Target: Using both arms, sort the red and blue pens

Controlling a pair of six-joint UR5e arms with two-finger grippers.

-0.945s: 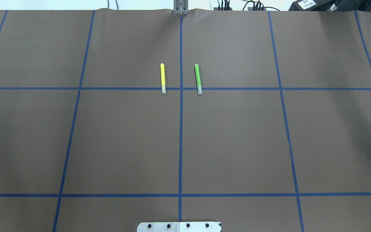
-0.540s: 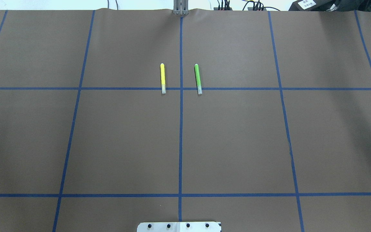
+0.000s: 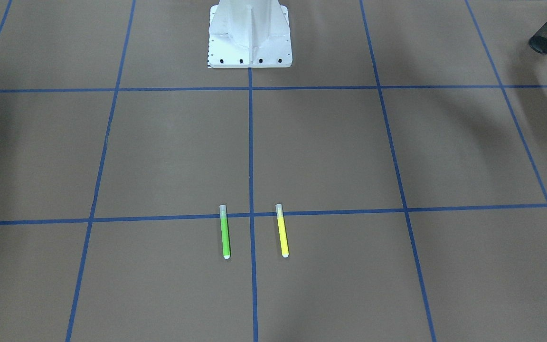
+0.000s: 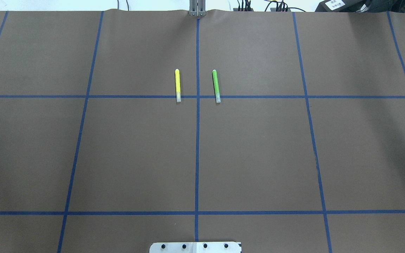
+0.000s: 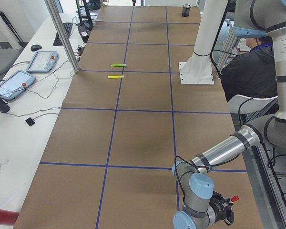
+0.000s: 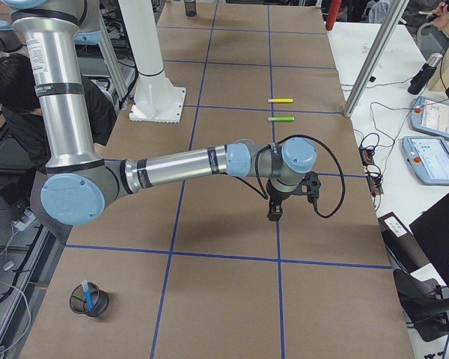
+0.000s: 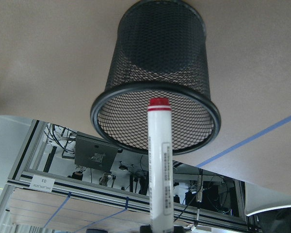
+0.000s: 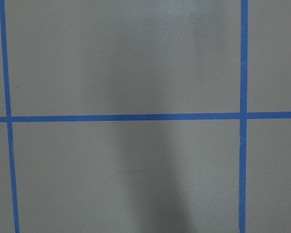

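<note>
The red pen [image 7: 160, 165], a white printed barrel with a red cap, stands out from my left gripper, and its cap is just in front of the mouth of a black mesh cup [image 7: 157, 48]. In the exterior left view the left gripper [image 5: 225, 212] is at the table's near end, with the pen's red tip [image 5: 235, 198] showing. The blue pen [image 6: 85, 290] stands inside another mesh cup [image 6: 97, 307] at the table's right end. My right gripper [image 6: 273, 215] hangs above bare table, and it is open. The right wrist view holds only brown paper and blue tape.
A yellow marker [image 4: 177, 85] and a green marker [image 4: 216, 86] lie side by side on either side of the centre tape line. The white pedestal [image 3: 249, 33] is bolted at the robot's side. A person sits behind the robot, and tablets and cables lie on the side bench.
</note>
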